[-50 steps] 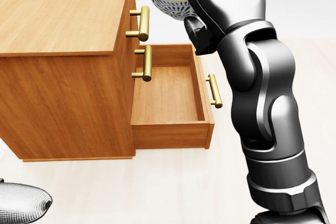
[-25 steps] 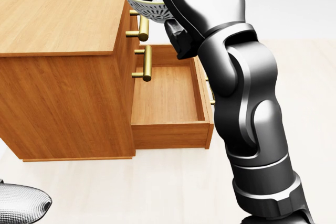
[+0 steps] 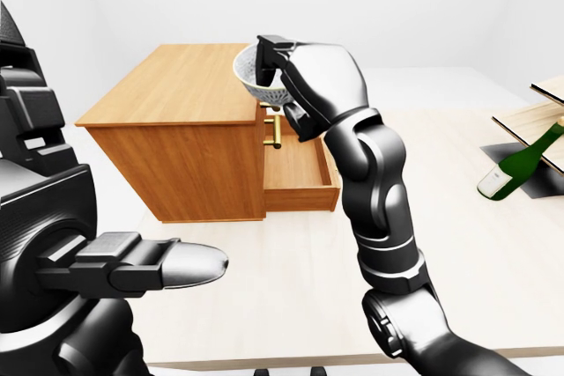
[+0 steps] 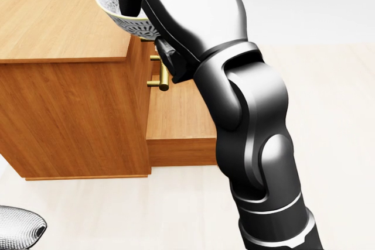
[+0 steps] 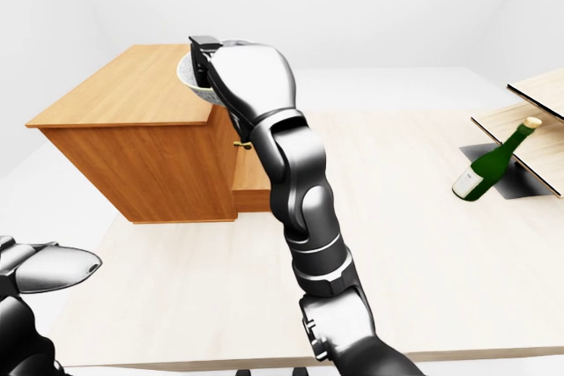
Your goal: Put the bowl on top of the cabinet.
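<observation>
**Over the edge of the cabinet: the bowl in the right hand**

Left-eye view: near 12 o'clock the right hand's fingers close over the rim of the patterned white bowl, pinching its wall. The bowl is tipped and sits at the right end of the wooden cabinet's top. Whether it touches the wood cannot be told. Just below it, toward 6 o'clock, are a brass handle and the open drawer. At 8 o'clock the left hand lies flat with its fingers stretched out, holding nothing. At 3 o'clock a green wine bottle leans against slanted boards.

Head view: the bowl is at 11 o'clock, overlapping the right edge of the cabinet top. The dark right arm runs from it down to 5 o'clock and covers much of the drawer. The left hand's tip shows at 7 o'clock.

Right-eye view: the bowl is at 11 o'clock, mostly hidden behind the clasping hand, and the bottle is at 3 o'clock.
</observation>
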Tool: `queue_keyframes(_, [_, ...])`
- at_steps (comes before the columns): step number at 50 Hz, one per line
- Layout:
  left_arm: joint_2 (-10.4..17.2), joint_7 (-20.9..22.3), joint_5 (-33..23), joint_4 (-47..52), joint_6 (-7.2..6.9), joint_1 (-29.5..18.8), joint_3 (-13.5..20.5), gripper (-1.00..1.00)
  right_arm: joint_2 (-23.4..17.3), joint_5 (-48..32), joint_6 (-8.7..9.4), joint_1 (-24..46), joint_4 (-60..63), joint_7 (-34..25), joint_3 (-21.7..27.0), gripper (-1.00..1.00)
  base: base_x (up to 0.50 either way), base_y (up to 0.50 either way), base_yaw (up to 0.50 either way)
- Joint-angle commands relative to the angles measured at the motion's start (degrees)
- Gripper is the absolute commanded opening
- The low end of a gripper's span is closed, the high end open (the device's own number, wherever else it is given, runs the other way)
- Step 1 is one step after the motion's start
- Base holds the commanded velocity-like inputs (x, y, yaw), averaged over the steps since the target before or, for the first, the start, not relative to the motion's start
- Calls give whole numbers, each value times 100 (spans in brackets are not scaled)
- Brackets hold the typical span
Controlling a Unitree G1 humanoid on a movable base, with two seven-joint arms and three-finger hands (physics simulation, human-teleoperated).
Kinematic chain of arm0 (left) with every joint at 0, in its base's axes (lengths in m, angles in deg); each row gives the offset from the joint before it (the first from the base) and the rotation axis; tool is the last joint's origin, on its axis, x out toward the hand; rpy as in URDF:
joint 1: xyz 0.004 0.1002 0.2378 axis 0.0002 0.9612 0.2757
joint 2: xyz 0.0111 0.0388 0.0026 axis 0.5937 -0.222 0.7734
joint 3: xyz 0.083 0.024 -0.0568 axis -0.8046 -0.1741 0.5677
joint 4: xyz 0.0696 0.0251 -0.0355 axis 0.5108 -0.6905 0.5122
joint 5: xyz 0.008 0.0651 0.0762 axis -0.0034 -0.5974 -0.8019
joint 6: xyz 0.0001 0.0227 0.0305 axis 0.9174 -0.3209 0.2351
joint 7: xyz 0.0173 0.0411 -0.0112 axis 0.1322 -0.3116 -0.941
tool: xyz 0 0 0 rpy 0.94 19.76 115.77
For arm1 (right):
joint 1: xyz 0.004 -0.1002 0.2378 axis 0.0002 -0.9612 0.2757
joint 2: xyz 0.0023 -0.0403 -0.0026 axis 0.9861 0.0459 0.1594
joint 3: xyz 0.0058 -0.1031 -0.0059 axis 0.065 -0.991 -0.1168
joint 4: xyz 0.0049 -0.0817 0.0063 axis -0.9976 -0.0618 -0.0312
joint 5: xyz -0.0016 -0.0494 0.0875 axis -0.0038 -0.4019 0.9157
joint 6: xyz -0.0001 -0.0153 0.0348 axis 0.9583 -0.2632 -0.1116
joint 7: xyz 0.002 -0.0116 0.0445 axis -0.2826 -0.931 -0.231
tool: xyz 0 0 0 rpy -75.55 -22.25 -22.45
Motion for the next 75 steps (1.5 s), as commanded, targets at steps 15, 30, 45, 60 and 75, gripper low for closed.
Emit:
queue_keyframes(15, [202, -173, 375, 0, 0, -180, 408, 100, 470, 71, 0, 65, 67, -57, -168, -100, 0, 0, 0])
queue_keyframes(30, [423, -131, 570, -107, 0, -461, 990, 100, 755, -36, 0, 186, -58, -27, -302, -100, 0, 0, 0])
queue_keyframes(45, [604, -218, 720, -300, 0, -502, 1176, 100, 910, 46, 0, 430, -393, 101, -318, -100, 0, 0, 0])
queue_keyframes(60, [811, -294, 896, -579, 0, -494, 1426, 100, 945, 265, 0, 448, -920, 524, -320, -100, 0, 0, 0])
queue_keyframes(75, [933, -473, 1196, -477, 0, -545, 1564, 100, 833, 543, 0, 642, -1759, 1087, -259, -100, 0, 0, 0])
